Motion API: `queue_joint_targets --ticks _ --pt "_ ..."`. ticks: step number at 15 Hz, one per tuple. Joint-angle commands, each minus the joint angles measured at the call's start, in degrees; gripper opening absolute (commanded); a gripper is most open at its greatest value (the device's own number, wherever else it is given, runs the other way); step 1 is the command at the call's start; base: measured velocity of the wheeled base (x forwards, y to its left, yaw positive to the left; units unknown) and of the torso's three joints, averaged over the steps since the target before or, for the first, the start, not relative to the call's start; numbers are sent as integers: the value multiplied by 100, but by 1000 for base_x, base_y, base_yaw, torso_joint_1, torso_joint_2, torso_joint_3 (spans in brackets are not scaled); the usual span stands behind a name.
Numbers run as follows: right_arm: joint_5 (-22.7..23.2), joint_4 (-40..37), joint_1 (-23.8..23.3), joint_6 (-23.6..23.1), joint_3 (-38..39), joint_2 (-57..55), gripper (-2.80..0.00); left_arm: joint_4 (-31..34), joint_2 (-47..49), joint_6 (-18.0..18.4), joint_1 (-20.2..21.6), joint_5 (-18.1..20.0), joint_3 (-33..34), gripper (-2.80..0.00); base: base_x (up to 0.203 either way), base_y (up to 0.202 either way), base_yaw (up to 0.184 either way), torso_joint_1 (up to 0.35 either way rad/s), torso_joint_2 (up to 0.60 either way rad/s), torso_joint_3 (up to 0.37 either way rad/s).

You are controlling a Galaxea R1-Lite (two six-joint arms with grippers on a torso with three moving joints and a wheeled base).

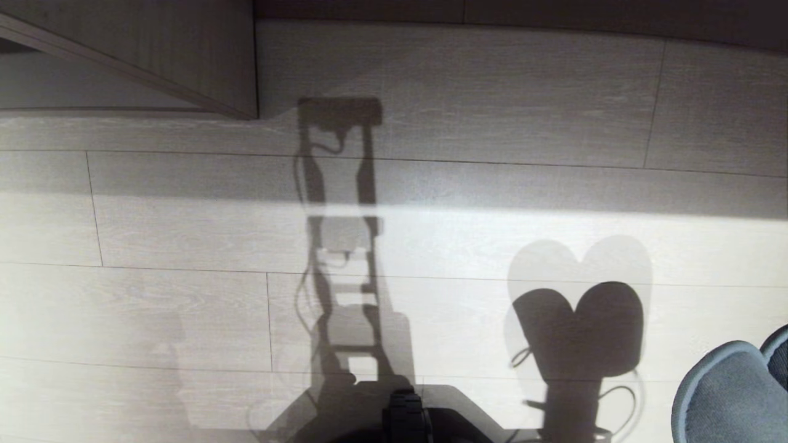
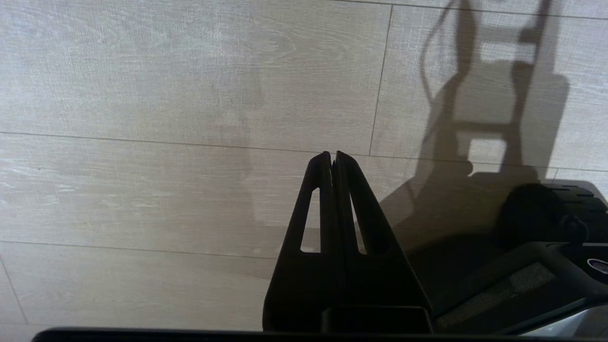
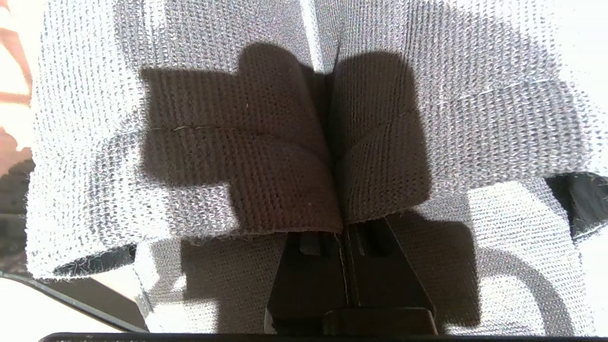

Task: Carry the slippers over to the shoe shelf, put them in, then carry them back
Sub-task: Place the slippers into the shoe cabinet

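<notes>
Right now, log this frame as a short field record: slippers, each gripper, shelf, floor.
slippers: pair of grey fabric slippers pinched together by their edges, hanging at the lower right of the head view
right gripper: shut on the slippers
left gripper: shut, empty, pointing at the bare floor
shoe shelf: pale board corner at the upper left of the head view, apart from the slippers
floor: pale wood planks, with shadows of the robot and the slippers

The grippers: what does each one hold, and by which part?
The right gripper pinches both slippers by their touching fabric edges. The left gripper is shut, holding nothing.
</notes>
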State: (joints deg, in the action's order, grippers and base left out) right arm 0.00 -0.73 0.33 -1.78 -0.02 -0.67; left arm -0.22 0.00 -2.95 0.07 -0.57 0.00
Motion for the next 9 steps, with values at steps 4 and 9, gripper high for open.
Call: queue_joint_targets --ticks 4,9 --pt "-34 1 2 314 2 64 -280 -4 0 -4 1 -4 0 -280 0 0 0 0 0 0" --pt "-35 3 2 345 2 67 -280 -4 0 -4 1 -4 0 -280 0 0 0 0 0 0"
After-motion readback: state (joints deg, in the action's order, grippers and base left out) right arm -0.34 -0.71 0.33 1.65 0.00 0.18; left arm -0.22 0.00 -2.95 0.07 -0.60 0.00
